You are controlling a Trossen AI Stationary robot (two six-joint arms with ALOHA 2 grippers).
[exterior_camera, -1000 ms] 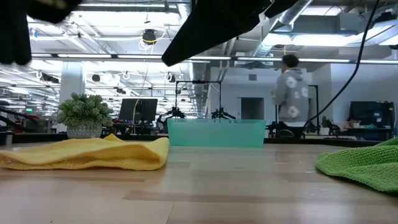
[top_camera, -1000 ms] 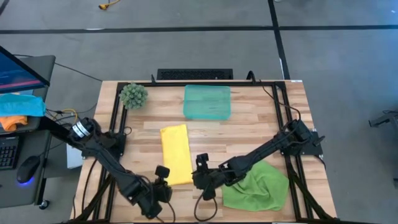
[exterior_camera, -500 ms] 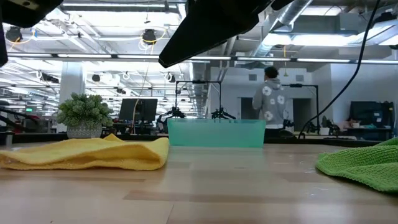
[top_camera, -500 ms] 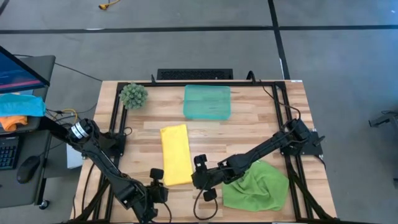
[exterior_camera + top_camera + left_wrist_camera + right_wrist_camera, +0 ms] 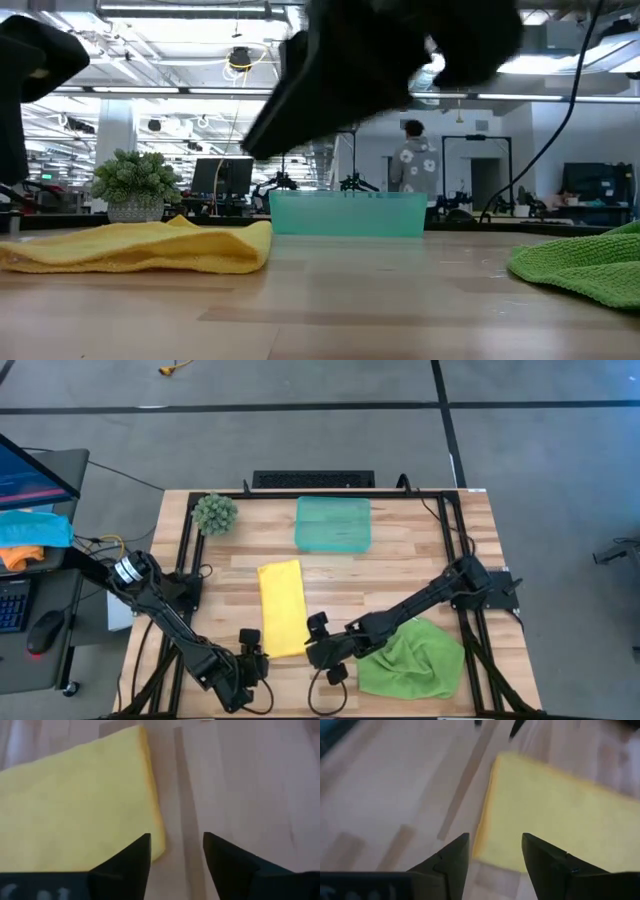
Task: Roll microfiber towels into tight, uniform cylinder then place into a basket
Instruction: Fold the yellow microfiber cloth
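The yellow microfiber towel (image 5: 282, 607) lies flat on the table, folded into a long strip running near to far. The light green towel (image 5: 412, 658) lies crumpled at the near right. The teal basket (image 5: 333, 524) stands at the far middle. My left gripper (image 5: 251, 644) hovers open by the yellow towel's near left corner (image 5: 156, 845). My right gripper (image 5: 314, 628) hovers open over its near right corner (image 5: 487, 849). Neither has cloth between its fingers.
A fuzzy green ball plant (image 5: 214, 512) sits at the far left corner. Bare wood lies between the yellow towel and the basket (image 5: 345, 213). A person stands in the room far behind the table. Black frame rails run along the table's left and right edges.
Both grippers have come down toward the near end of the yellow towel, the left one also shifting slightly toward the table's left edge. Both towels lie as before. The person in the background has walked to the left.
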